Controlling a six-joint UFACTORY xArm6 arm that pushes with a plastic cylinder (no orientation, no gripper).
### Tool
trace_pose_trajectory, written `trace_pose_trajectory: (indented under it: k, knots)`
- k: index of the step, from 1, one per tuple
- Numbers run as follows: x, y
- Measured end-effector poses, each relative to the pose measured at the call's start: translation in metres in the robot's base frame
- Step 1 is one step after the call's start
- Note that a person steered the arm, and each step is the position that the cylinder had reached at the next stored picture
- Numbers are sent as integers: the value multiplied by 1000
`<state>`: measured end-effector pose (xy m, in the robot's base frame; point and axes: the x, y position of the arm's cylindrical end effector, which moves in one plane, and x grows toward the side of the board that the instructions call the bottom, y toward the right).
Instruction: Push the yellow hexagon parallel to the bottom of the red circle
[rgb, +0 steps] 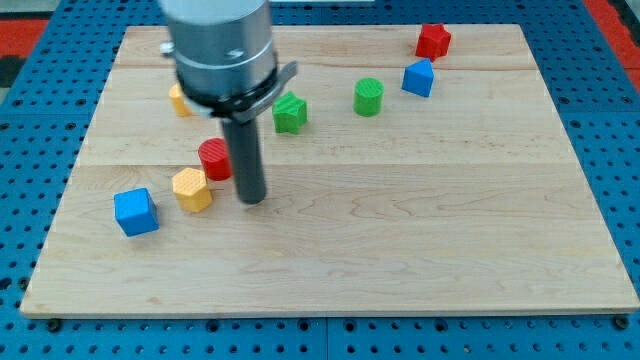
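So our rod has no jaws at all, nothing held. My tip (252, 199) sits on the wooden board (400, 250), just right of the yellow hexagon (191, 189) and below-right of the red circle (215, 158). The hexagon touches the circle's lower left. We've got a blue cube (135, 212) further left, and a green block (290, 113) up top.

Pale wooden board (400, 250) carries scattered coloured blocks.

Pale wooden board (400, 230), matt ridged yellow hexagon (191, 189)
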<state>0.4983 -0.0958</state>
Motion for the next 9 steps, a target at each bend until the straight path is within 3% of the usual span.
trace_pose_trajectory:
  k: [1,2,4,6,8,9]
  knots:
    - [46,5]
    - [68,-47]
    - [19,-151]
    - [-39,-84]
    - [2,-91]
    - [-3,-80]
